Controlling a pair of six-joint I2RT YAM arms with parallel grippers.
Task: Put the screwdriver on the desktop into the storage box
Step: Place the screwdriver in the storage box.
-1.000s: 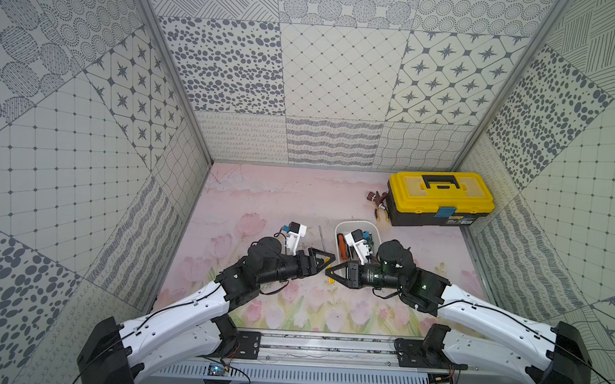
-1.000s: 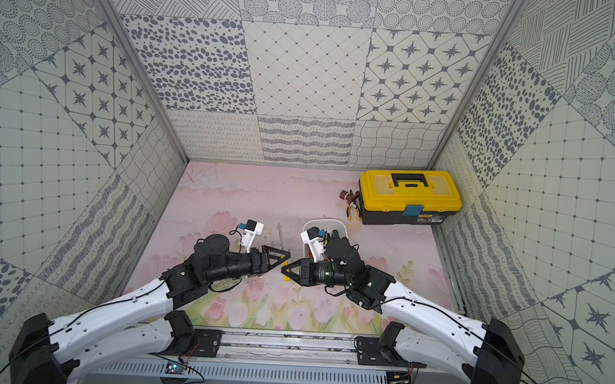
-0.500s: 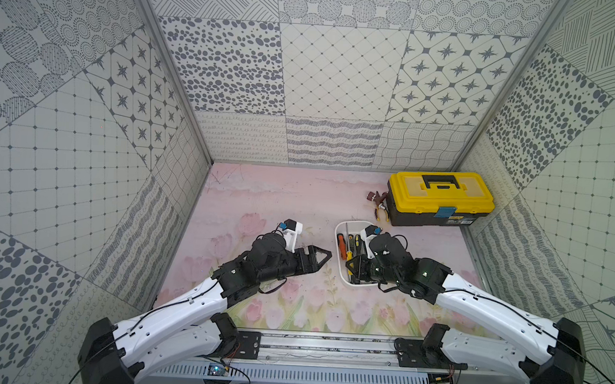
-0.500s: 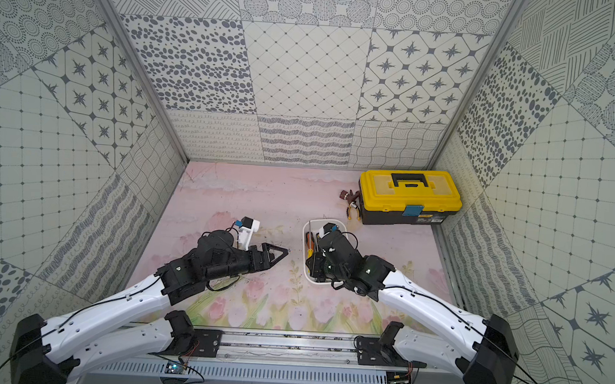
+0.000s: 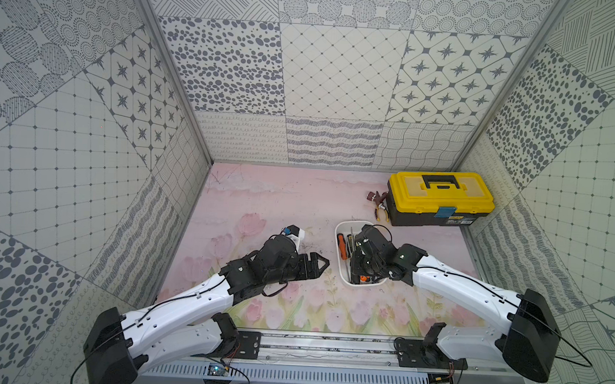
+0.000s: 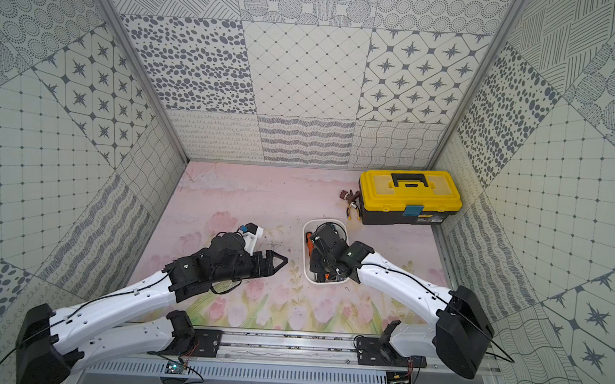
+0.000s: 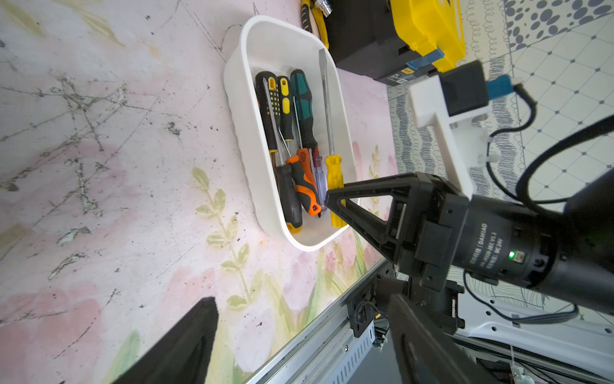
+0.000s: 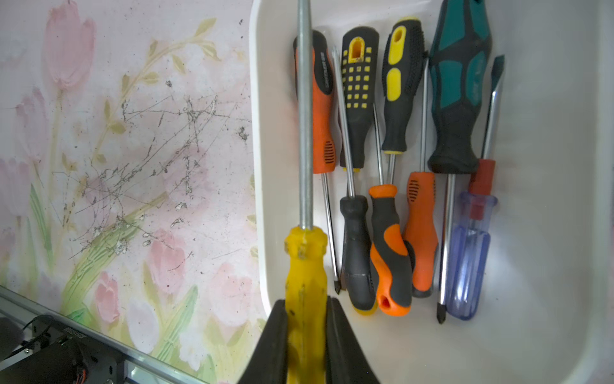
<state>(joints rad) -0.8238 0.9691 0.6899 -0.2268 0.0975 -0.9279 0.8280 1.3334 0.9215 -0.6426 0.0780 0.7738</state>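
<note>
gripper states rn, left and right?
left gripper: open, holding nothing.
right gripper: shut on the yellow-handled screwdriver, at the storage box.

On desktop, storage box with screwdrivers side by side inside, toolbox behind it, pliers beside toolbox.

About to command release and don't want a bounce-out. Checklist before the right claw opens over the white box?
1. Right claw shut on the yellow screwdriver handle: ok.
2. Screwdriver over the storage box, shaft running along its length: ok.
3. Screwdriver lowered onto the box floor: not yet.
4. Landing spot free of the other screwdrivers: cannot tell.
5. Left claw open, apart from the box: ok.
</note>
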